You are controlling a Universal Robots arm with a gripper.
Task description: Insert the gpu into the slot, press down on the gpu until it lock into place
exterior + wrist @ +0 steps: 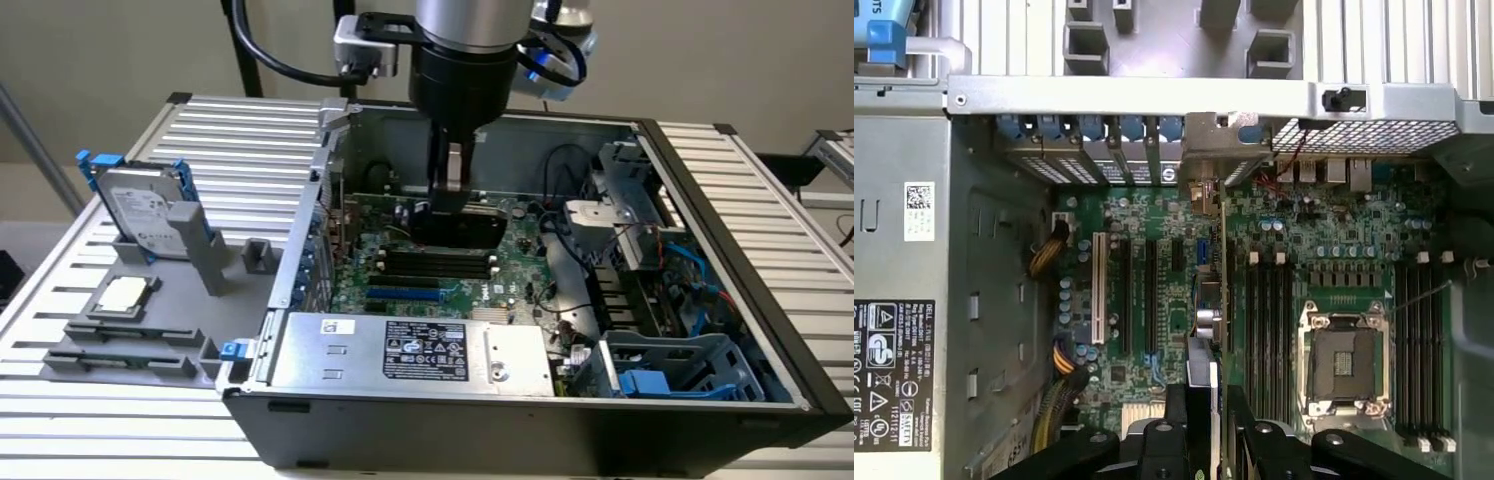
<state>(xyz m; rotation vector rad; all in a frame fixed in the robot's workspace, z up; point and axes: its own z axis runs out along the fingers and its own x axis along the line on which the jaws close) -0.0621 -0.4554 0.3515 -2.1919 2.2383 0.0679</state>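
Note:
The gpu [1220, 300] is a thin black card seen edge-on, standing upright over the green motherboard [1174, 230]. One end reaches the rear bracket openings. My gripper [1206, 402] is shut on the card's near end, one black finger on each side. In the exterior view the gripper [454, 205] hangs inside the open computer case, with the dark gpu [461, 228] below it. The card runs alongside the black expansion slots [1151, 300] and the memory slots [1266, 330]. The slot under it is hidden by the card, so I cannot tell if it is seated. A blue slot [404, 295] lies nearer the front.
A grey labelled power-supply box [414, 350] fills the case front. The processor socket [1341, 365] sits beyond the memory slots. Cables and a blue drive cage [667, 365] crowd the exterior view's right. Outside the case, a hard drive [140, 215] stands on a grey fixture.

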